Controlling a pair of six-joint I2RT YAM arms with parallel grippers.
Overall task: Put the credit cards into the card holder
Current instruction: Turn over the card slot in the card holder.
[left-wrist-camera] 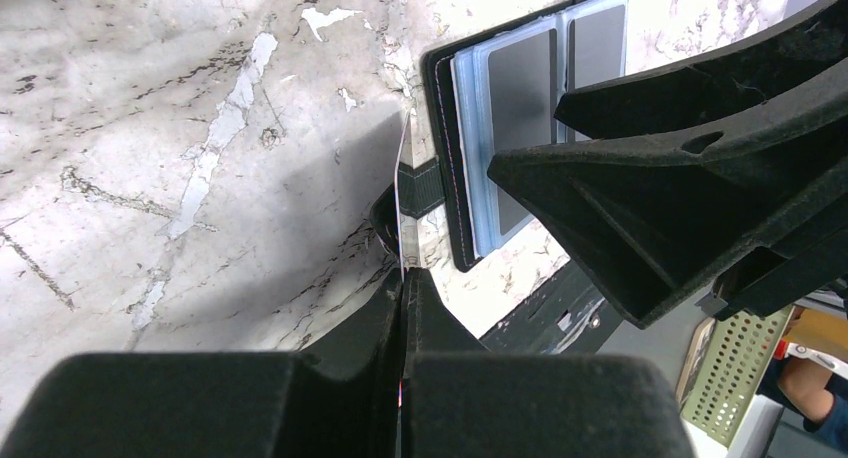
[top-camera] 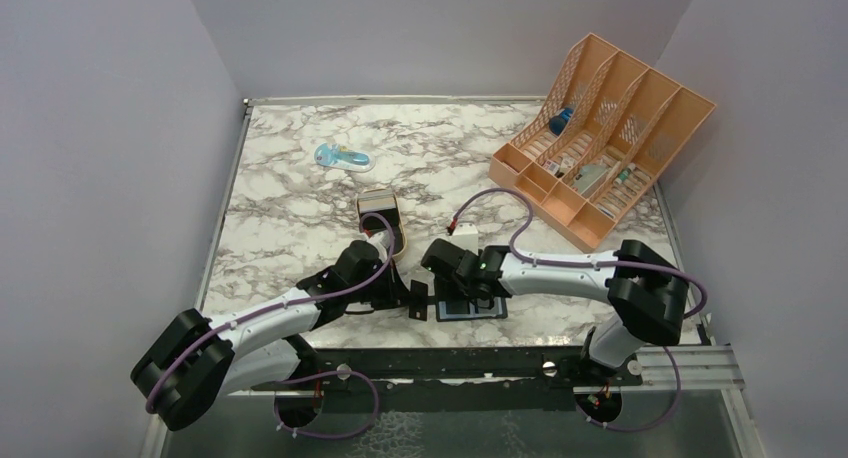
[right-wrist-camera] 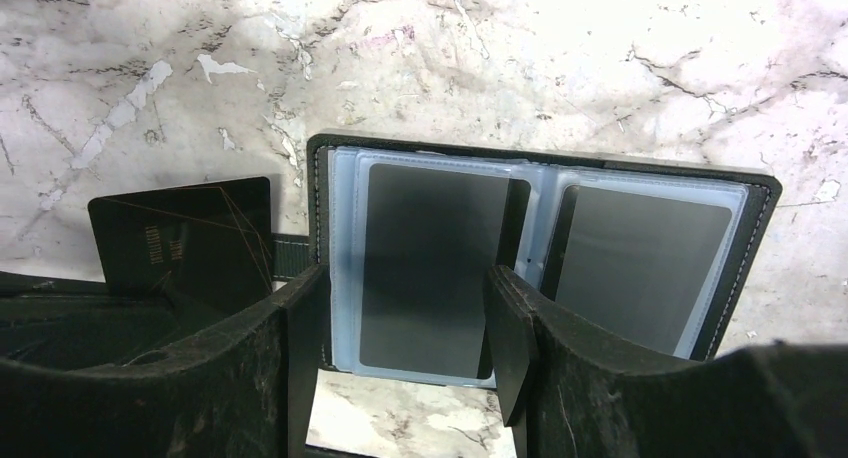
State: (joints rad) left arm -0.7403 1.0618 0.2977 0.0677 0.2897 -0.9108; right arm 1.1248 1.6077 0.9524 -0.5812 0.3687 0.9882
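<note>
1. The left gripper (left-wrist-camera: 403, 290), at the bottom centre of its wrist view, was clenched on a thin card (left-wrist-camera: 402, 203) seen edge-on and standing upright.
2. In the right wrist view that card (right-wrist-camera: 185, 243) showed as a dark face at the left of the frame, just beside the holder's (right-wrist-camera: 545, 263) strap tab (right-wrist-camera: 290, 253).
3. The holder lay open on the marble table (top-camera: 300, 208) at lower centre of the top view, its blue-grey sleeves facing up.
4. The right gripper (right-wrist-camera: 405, 363) was released, with nothing pinched. Its fingers (right-wrist-camera: 510, 348) straddled the holder's left page, one at the outer edge and one at the fold.
5. In the left wrist view those black fingers (left-wrist-camera: 680, 178) filled the right side and covered much of the holder (left-wrist-camera: 515, 118).
6. Above the left gripper (top-camera: 415, 300) in the top view stood a gold tin (top-camera: 385, 221), with the arm's purple cable (top-camera: 383, 240) crossing it.
7. A blue item (top-camera: 343, 158) lay at upper centre, well apart.
8. An orange organiser (top-camera: 610, 128) stood at upper right.
</note>
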